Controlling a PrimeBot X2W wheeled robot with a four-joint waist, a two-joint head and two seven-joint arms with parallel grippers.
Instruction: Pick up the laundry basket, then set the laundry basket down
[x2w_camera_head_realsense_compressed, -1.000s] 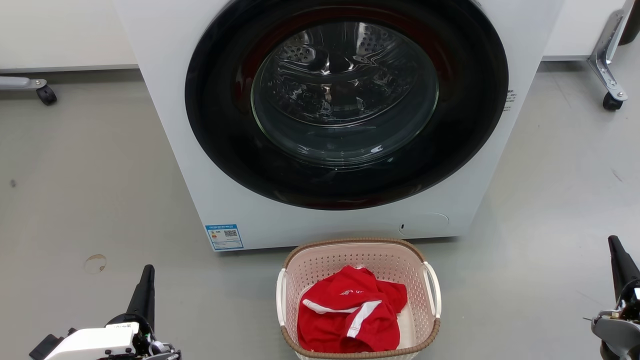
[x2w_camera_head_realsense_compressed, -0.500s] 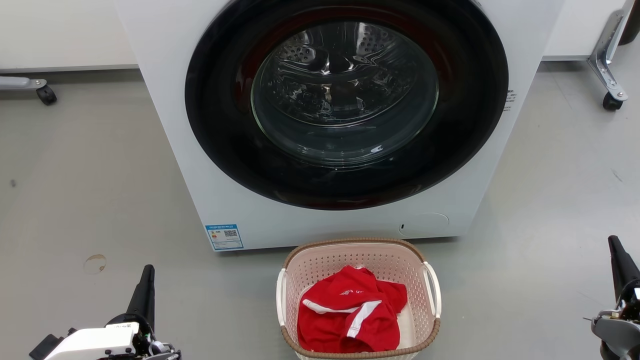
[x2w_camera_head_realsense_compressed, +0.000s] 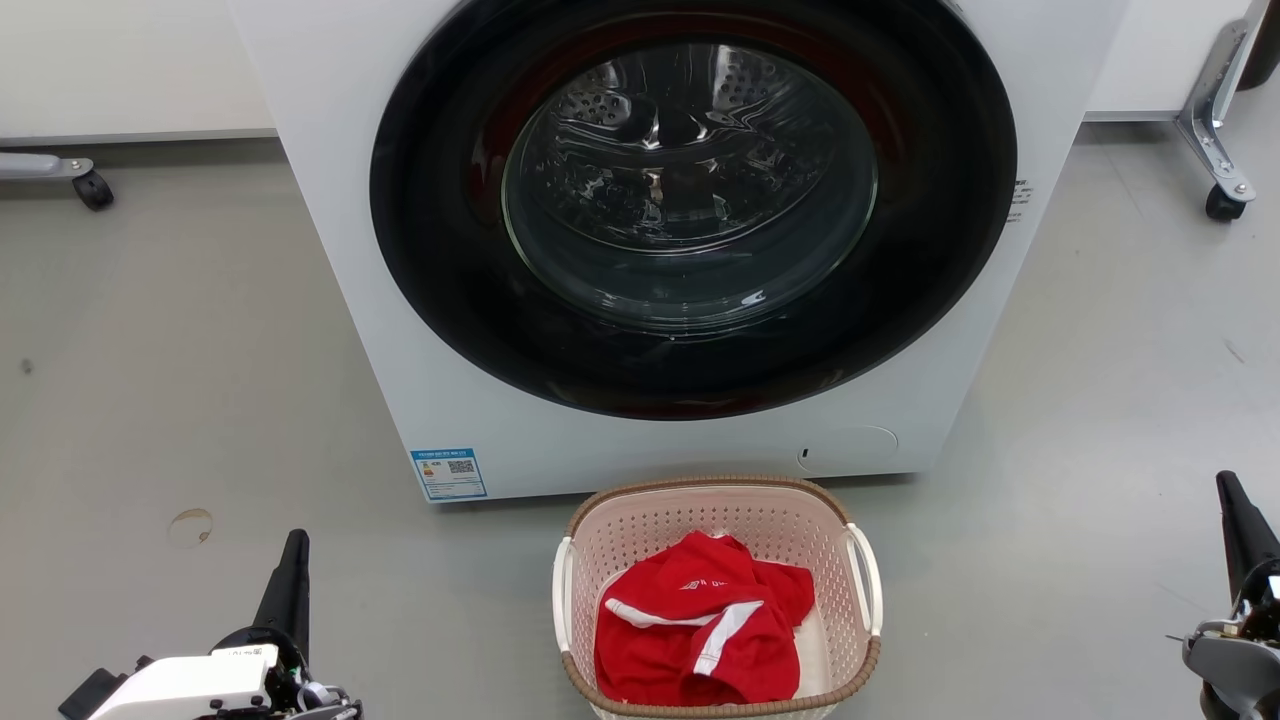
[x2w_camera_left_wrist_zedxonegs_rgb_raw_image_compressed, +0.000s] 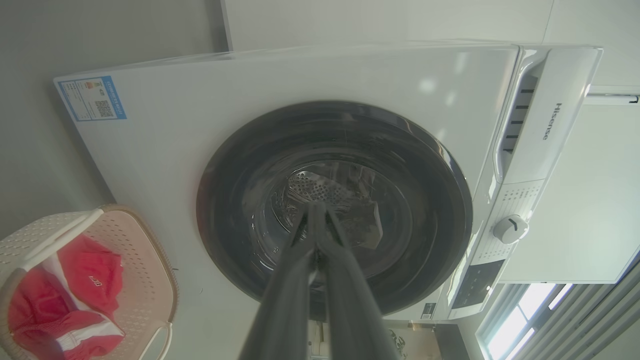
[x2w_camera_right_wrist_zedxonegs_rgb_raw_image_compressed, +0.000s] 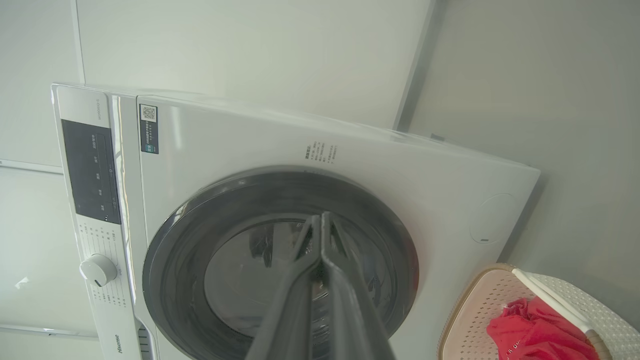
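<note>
The laundry basket (x2w_camera_head_realsense_compressed: 690, 520) stands on the grey floor (x2w_camera_head_realsense_compressed: 150, 350) just in front of a white front-loading washing machine (x2w_camera_head_realsense_compressed: 450, 400), below its lower panel. It is a small, rounded-rectangular tub of pale pink-cream perforated plastic with a brown woven-look rim and a white handle on each side, left (x2w_camera_head_realsense_compressed: 563, 590) and right (x2w_camera_head_realsense_compressed: 866, 580). A crumpled red garment with white stripes (x2w_camera_head_realsense_compressed: 700, 630) lies inside and covers most of the bottom.

The washer's far rim-side is close behind the basket. Its round dark door with a glass window (x2w_camera_head_realsense_compressed: 690, 190) is closed, and a blue label (x2w_camera_head_realsense_compressed: 448, 473) sits at the lower left corner of the front. Bare floor lies between each gripper and the basket. The left gripper (x2w_camera_head_realsense_compressed: 295, 545) is low at the left and the right gripper (x2w_camera_head_realsense_compressed: 1228, 490) at the right edge, both well apart from the basket and pointing towards the washer. In the wrist views the left fingers (x2w_camera_left_wrist_zedxonegs_rgb_raw_image_compressed: 300, 260) and the right fingers (x2w_camera_right_wrist_zedxonegs_rgb_raw_image_compressed: 300, 280) meet at their tips, jaws together and holding nothing.

A round stain (x2w_camera_head_realsense_compressed: 190, 527) marks the floor at the left, and caster wheels (x2w_camera_head_realsense_compressed: 93, 190) (x2w_camera_head_realsense_compressed: 1222, 203) stand in the far corners.

The basket's near edge is cut off by the bottom of the head view. Whatever lies under the garment is hidden. The drum behind the glass is dim and full of reflections.
</note>
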